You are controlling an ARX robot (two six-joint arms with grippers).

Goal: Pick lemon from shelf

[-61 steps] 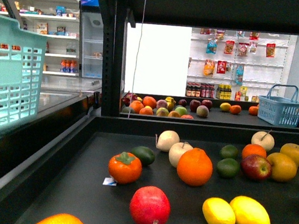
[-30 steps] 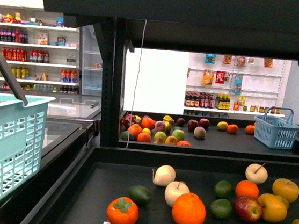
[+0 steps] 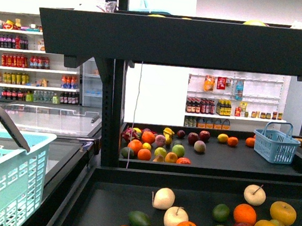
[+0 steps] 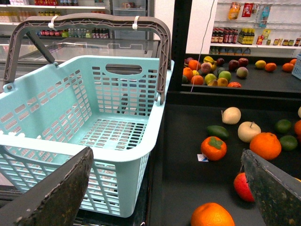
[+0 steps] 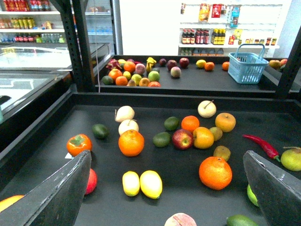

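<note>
1. Front view: the shelf [image 3: 110, 114] fills the frame, and its lower tray [image 3: 109, 195] is strewn with loose fruit [image 3: 245, 213]. No lemon shows here, and neither arm appears. A pale green basket [image 3: 6, 184] sits at the left beside the tray, probably to receive what gets picked.
2. Left wrist view: the left claw [image 4: 166, 151] is spread wide with nothing between its fingers. It is held above the basket and the tray's edge, apparently keeping clear.
3. Right wrist view: the right claw [image 5: 165, 157] is also wide open and empty, held above the tray. A lemon [image 5: 150, 183] lies on the tray's near part, right beside a second lemon [image 5: 130, 182], with an orange [image 5: 131, 142] just behind them. The gap between the fingers roughly lines up with the pair, which suits a descent.
</note>
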